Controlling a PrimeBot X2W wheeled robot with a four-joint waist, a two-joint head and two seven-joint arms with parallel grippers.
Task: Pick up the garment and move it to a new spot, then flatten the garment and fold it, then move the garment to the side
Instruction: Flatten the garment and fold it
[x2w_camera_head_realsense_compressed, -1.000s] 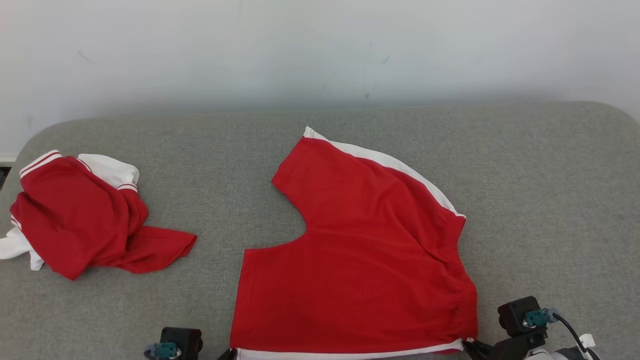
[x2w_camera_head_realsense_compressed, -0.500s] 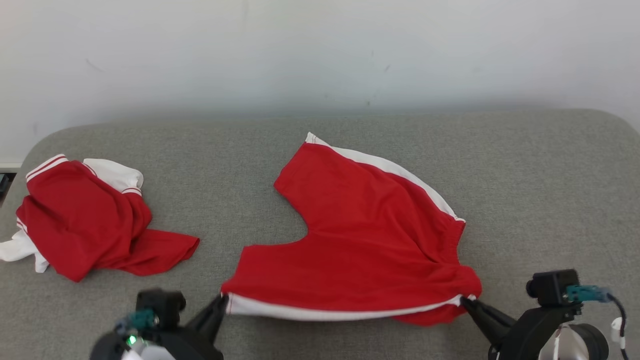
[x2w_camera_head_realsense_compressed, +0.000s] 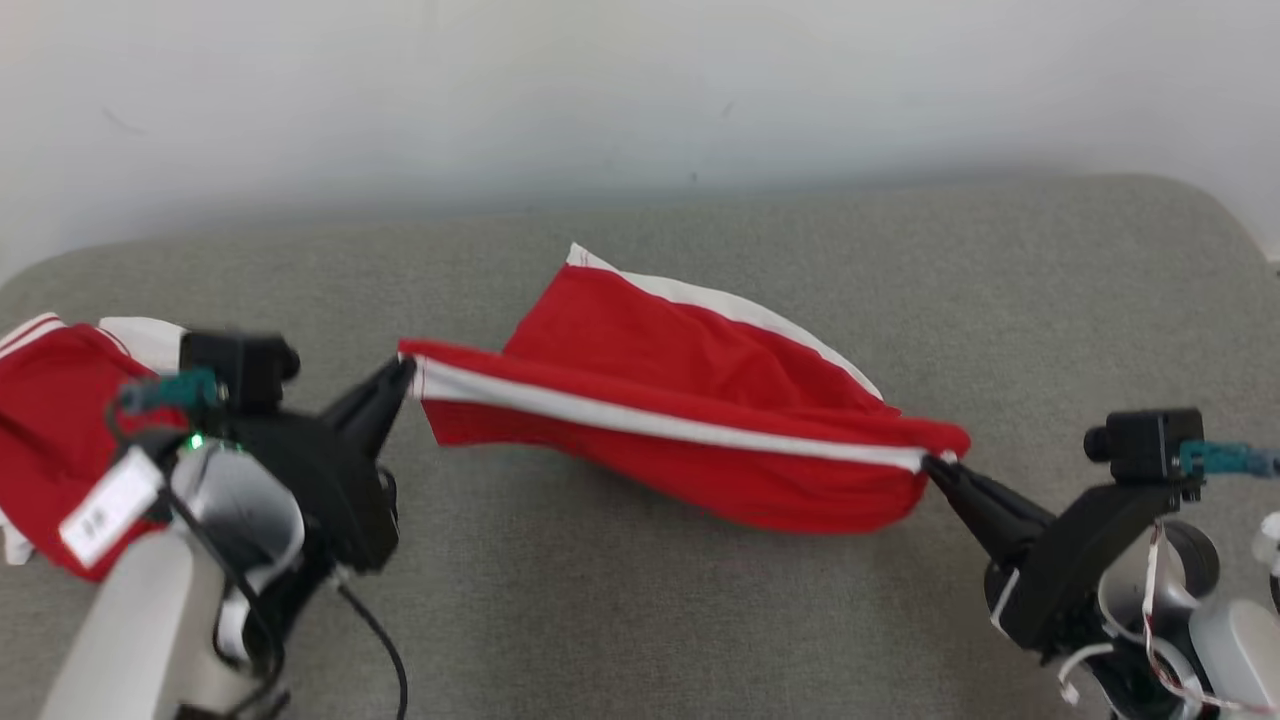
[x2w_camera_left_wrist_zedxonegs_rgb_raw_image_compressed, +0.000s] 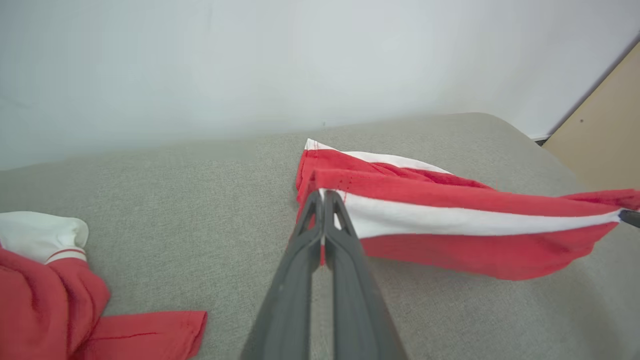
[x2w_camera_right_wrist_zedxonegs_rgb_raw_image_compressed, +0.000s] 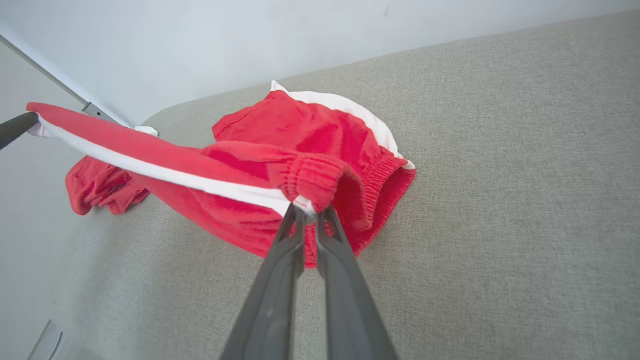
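- Left gripper (x2w_camera_head_realsense_compressed: 406, 371) is pinched shut on the garment (x2w_camera_head_realsense_compressed: 690, 385) at its hem corner.
- Right gripper (x2w_camera_head_realsense_compressed: 936, 465) is pinched on the waistband corner.
- Cloth is stretched between them.

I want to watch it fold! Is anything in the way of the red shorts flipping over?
Nothing visible is. The left gripper and right gripper both pinch the red shorts with white stripes; the crumpled red-and-white top lies apart, on the left.

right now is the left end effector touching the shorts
Touching. The left wrist view shows the left end effector shut on the shorts at the end of the white stripe, with cloth pinched between its fingers.
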